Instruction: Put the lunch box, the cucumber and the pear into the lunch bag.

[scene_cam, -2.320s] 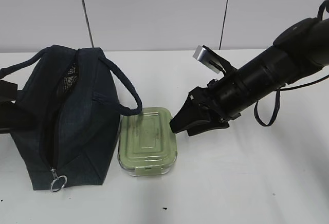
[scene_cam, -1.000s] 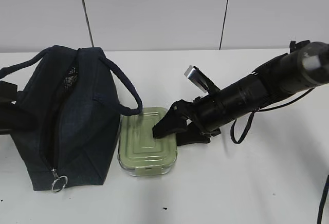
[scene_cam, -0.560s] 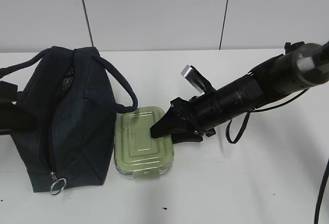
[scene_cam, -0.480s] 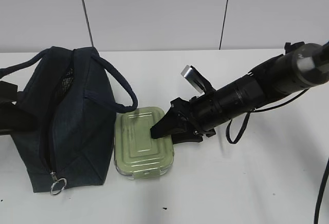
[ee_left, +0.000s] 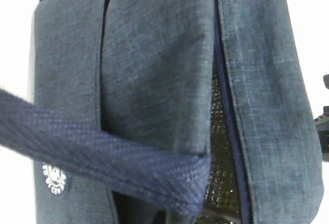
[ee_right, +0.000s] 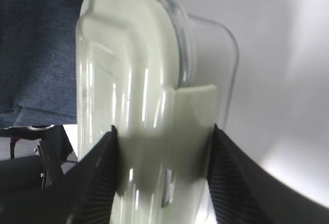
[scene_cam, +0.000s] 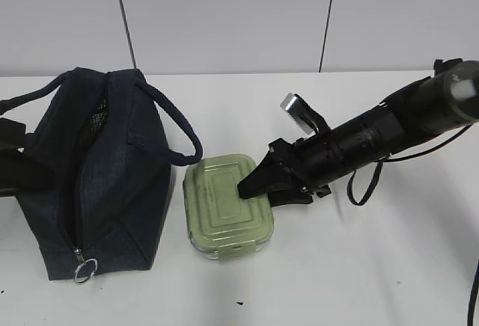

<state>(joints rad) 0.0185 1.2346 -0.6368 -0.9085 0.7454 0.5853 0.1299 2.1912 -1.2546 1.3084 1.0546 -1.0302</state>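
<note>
Right gripper [scene_cam: 253, 189] fingers clamp, half-spread, on one edge of the sage-green-lidded clear glass lunch box [scene_cam: 227, 205], just beside the dark navy fabric lunch bag [scene_cam: 90, 184]. Left gripper partly seen, judged closed. Glass base likely heavy, rigid, slick, breakable; grip on one edge.

A flat white matte tabletop [scene_cam: 359, 266] is seen filling the lower part of the exterior view. Behind it, a pale grey smooth panelled wall [scene_cam: 224, 19] is seen, meeting the tabletop's far edge. The wall is divided by two thin dark seams, a slanted one on the left [scene_cam: 125, 19] and another on the right [scene_cam: 328, 19]. A few tiny dark specks [scene_cam: 240, 303] are scattered on the tabletop near its front edge. The same white surface is glimpsed in both wrist views.
</note>
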